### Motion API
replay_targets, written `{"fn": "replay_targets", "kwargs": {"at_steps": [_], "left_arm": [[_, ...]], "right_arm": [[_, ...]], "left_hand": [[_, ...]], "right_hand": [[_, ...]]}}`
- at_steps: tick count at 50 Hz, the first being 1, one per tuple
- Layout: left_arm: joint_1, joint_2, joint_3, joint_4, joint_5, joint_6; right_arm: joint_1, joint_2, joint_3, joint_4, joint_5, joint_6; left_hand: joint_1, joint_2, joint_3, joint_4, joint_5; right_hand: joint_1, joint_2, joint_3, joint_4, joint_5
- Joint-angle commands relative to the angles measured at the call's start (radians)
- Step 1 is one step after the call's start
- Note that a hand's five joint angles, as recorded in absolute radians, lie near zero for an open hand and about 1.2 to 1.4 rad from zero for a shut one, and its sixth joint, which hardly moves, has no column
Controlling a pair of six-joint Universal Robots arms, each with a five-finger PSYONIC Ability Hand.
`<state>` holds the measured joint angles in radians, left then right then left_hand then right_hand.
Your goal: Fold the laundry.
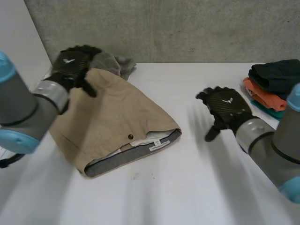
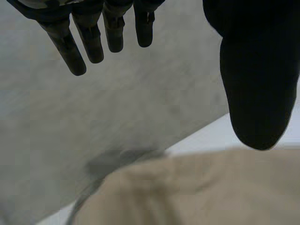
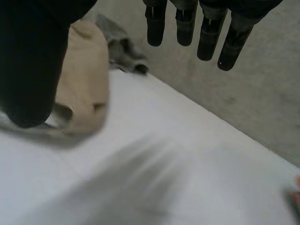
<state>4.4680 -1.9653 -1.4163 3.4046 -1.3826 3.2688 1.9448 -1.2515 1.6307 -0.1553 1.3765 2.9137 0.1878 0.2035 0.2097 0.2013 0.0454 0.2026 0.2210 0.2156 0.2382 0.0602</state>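
2 hands hang above the table (image 1: pixel 197 183), neither holding anything. The left hand (image 1: pixel 72 65) hovers over the tan garment (image 1: pixel 117 119) at its 11 o'clock corner; its fingers (image 2: pixel 89 42) are straight and parted from the thumb, with no cloth between them. The right hand (image 1: pixel 225 107) is spread flat over bare table at the garment's 3 o'clock. The garment lies spread out at 10 o'clock on the table, probably waiting for a first fold. A grey cloth (image 1: pixel 119 63) sits crumpled just behind it at 12 o'clock. Finished pieces form a stack (image 1: pixel 274 82) at 2 o'clock, likely kept clear of the working space.
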Motion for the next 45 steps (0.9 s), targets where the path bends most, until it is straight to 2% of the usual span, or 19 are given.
{"fn": "replay_targets", "kwargs": {"at_steps": [1,6,12,18,19,26,30,33,35,39,45], "left_arm": [[0.125,-0.012,-0.055,-0.024,0.034,0.057],[0.146,-0.006,-0.111,-0.016,0.082,0.052],[0.146,-0.003,-0.147,-0.011,0.086,0.052],[0.14,0.002,-0.148,-0.011,0.086,0.052],[0.142,0.002,-0.15,-0.011,0.086,0.052],[0.142,0.034,-0.167,-0.011,0.088,0.052],[0.145,0.066,-0.185,-0.011,0.089,0.052],[0.146,0.086,-0.205,-0.011,0.089,0.054],[0.148,0.098,-0.217,-0.011,0.089,0.054],[0.149,0.108,-0.233,-0.011,0.091,0.057],[0.145,0.105,-0.242,-0.011,0.093,0.06]], "right_arm": [[0.095,0.234,-0.208,0.003,0.01,0.144],[0.152,0.372,-0.33,0.002,0.036,0.145],[0.163,0.489,-0.425,-0.006,0.064,0.15],[0.161,0.544,-0.472,-0.018,0.068,0.144],[0.161,0.555,-0.486,-0.018,0.075,0.137],[0.141,0.483,-0.447,-0.023,0.127,0.096],[0.036,0.428,-0.436,-0.026,0.127,0.023],[-0.061,0.423,-0.472,-0.041,0.13,-0.092],[-0.101,0.437,-0.529,-0.049,0.138,-0.205],[-0.125,0.503,-0.629,-0.096,0.156,-0.33],[-0.141,0.619,-0.788,-0.159,0.222,-0.353]], "left_hand": [[-0.004,-0.019,-0.026,-0.017,-0.036],[-0.004,-0.019,-0.026,-0.017,-0.036],[-0.007,-0.022,-0.028,-0.02,-0.039],[-0.007,-0.022,-0.028,-0.02,-0.039],[-0.007,-0.022,-0.028,-0.02,-0.039],[-0.007,-0.022,-0.028,-0.02,-0.039],[-0.01,-0.025,-0.031,-0.023,-0.042],[-0.01,-0.025,-0.031,-0.023,-0.042],[-0.01,-0.025,-0.031,-0.023,-0.042],[-0.01,-0.025,-0.031,-0.023,-0.042],[-0.007,-0.022,-0.028,-0.02,-0.039]], "right_hand": [[-0.028,-0.046,-0.041,-0.064,-0.06],[-0.018,-0.036,-0.031,-0.054,-0.05],[0.158,0.139,0.145,0.122,0.126],[0.844,0.826,0.831,0.809,0.812],[1.19,1.172,1.177,1.155,1.158],[1.194,1.175,1.181,1.158,1.162],[1.194,1.175,1.181,1.158,1.162],[1.194,1.175,1.181,1.158,1.162],[1.194,1.175,1.181,1.158,1.162],[1.194,1.175,1.181,1.158,1.162],[1.194,1.175,1.181,1.158,1.162]]}}
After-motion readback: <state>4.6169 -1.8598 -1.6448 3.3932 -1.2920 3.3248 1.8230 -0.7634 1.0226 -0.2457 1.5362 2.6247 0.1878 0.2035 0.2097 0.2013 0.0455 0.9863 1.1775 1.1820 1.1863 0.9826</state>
